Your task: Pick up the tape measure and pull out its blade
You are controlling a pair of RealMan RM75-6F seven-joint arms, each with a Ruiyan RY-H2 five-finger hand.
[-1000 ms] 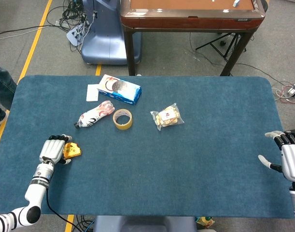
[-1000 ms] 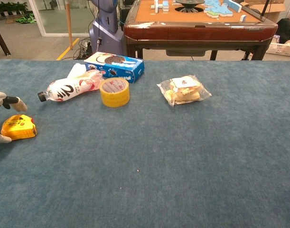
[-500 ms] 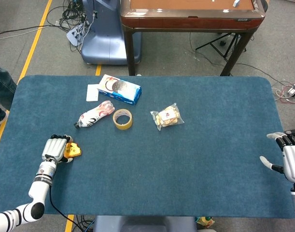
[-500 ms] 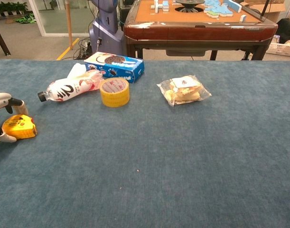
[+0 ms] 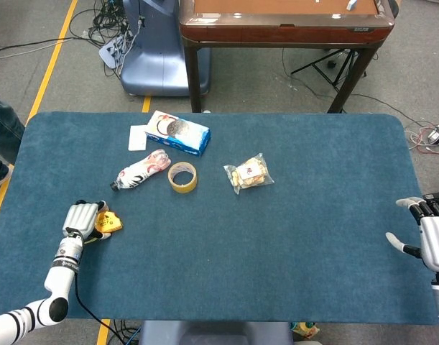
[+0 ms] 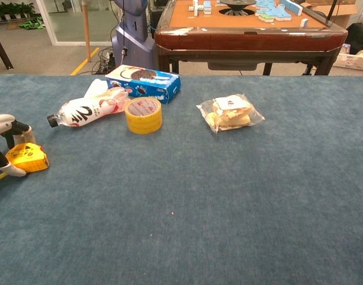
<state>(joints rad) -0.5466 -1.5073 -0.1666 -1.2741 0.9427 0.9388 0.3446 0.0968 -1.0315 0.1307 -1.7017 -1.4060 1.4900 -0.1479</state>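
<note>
The yellow tape measure (image 5: 108, 222) lies on the blue table (image 5: 276, 244) near its left edge. My left hand (image 5: 80, 220) is wrapped around its left side. In the chest view the fingers (image 6: 18, 132) come down on top of the tape measure (image 6: 29, 158) and the thumb presses its lower left corner, so the hand grips it while it rests on the cloth. A strip of yellow blade shows outside the case. My right hand (image 5: 433, 236) hovers at the table's right edge, fingers spread, holding nothing; the chest view does not show it.
A lying plastic bottle (image 5: 140, 170), a roll of yellow tape (image 5: 182, 177) and a blue snack box (image 5: 177, 132) sit behind the tape measure. A clear bag of snacks (image 5: 248, 173) lies mid-table. A wooden table (image 5: 284, 21) stands beyond the far edge.
My left hand has slid closer to the tape measure and its fingers have closed down onto it. The right hand has hardly moved.
</note>
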